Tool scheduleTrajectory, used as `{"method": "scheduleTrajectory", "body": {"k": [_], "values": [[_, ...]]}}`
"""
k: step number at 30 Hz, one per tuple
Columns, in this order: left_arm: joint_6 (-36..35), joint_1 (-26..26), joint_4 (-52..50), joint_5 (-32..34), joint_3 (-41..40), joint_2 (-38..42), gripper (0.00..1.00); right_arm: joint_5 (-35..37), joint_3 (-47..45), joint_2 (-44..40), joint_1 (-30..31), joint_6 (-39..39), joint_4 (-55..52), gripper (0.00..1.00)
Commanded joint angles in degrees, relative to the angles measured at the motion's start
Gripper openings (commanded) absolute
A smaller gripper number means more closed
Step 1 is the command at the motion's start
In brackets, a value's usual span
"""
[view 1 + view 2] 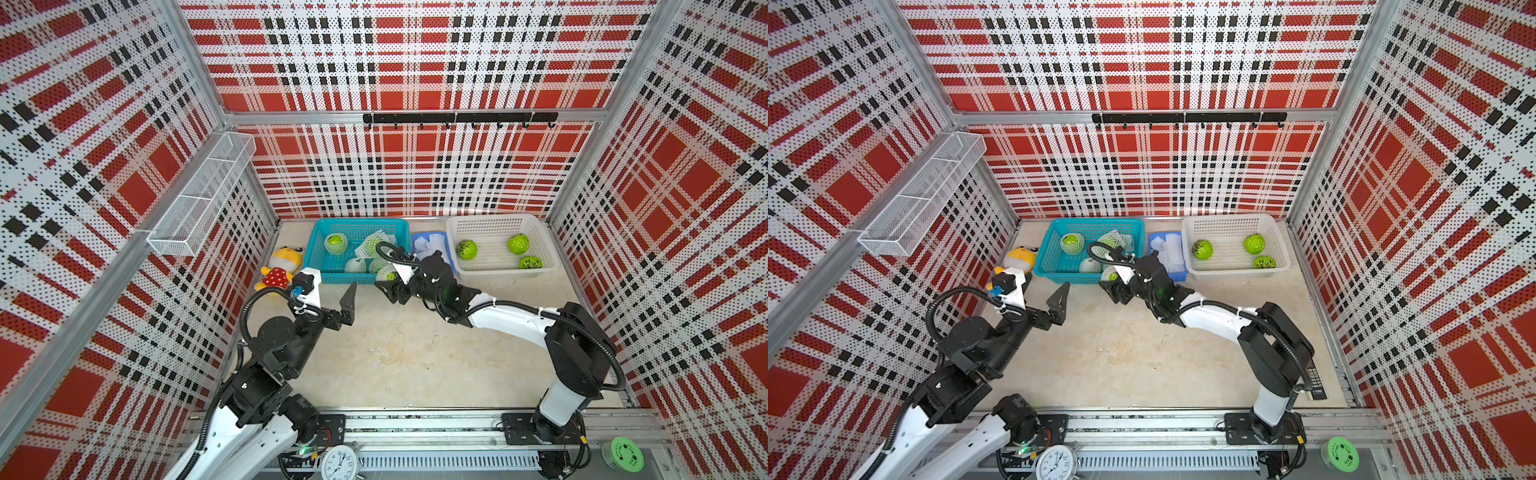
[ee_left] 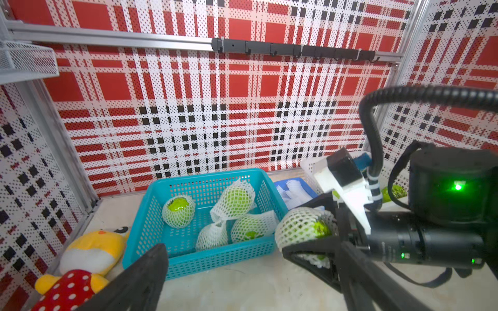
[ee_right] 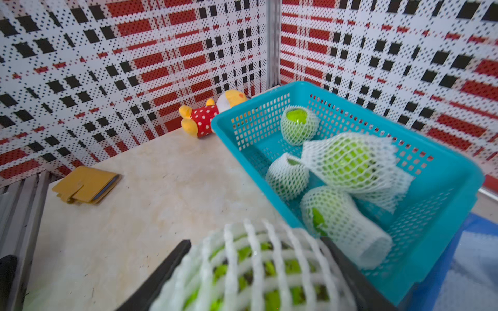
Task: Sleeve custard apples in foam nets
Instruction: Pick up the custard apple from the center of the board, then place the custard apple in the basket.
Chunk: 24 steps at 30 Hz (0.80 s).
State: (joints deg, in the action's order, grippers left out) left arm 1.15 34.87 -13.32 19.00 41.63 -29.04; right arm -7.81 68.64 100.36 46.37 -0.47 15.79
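Note:
My right gripper (image 1: 385, 284) (image 3: 256, 243) is shut on a custard apple wrapped in a white foam net (image 1: 387, 272) (image 2: 303, 229) (image 3: 253, 272). It holds the fruit well above the table at the near right corner of the teal basket (image 1: 357, 221) (image 3: 223, 126). Several more netted apples (image 1: 336, 243) (image 2: 179, 211) (image 3: 347, 164) lie inside that basket. Three bare green custard apples (image 1: 467, 249) (image 1: 1254, 243) rest in the white basket (image 1: 498, 219). Spare foam nets (image 1: 432, 245) sit in a blue tray between the two baskets. My left gripper (image 1: 347, 308) (image 2: 250, 250) stands open and empty in front of the teal basket.
A yellow and red plush toy (image 1: 282, 268) lies left of the teal basket. A yellow wallet (image 3: 86, 185) lies on the table at the left wall. A wire shelf (image 1: 203, 195) hangs on that wall and a hook rail (image 1: 459, 117) on the back wall. A clock (image 1: 340, 463) and green disc (image 1: 624, 454) sit on the front rail.

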Motion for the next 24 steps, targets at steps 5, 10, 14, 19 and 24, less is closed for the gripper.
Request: {"method": "scheduleTrajectory", "body": {"k": [5,10,14,19,24], "values": [[-2.7,-3.8,4.5,-0.5,1.3,-2.7,0.99,0.5,17.0,13.8,-2.3,-2.8,-4.6,0.73],[-2.6,-5.7,5.3,-1.7,0.8,-3.1,1.00,-1.2,27.2,23.2,-2.3,-1.2,-4.7,0.73],[-2.1,-7.4,5.3,-3.0,0.1,-2.9,0.99,-2.2,32.0,28.2,-2.4,0.1,-4.5,0.73],[-0.9,-9.8,5.8,-5.4,-1.0,-2.9,0.99,-2.3,35.5,32.9,-2.3,0.5,-4.5,0.74],[0.0,-12.0,6.5,-7.6,-1.5,-3.1,1.00,-1.7,39.3,36.8,-2.3,0.4,-4.8,0.74]]}}
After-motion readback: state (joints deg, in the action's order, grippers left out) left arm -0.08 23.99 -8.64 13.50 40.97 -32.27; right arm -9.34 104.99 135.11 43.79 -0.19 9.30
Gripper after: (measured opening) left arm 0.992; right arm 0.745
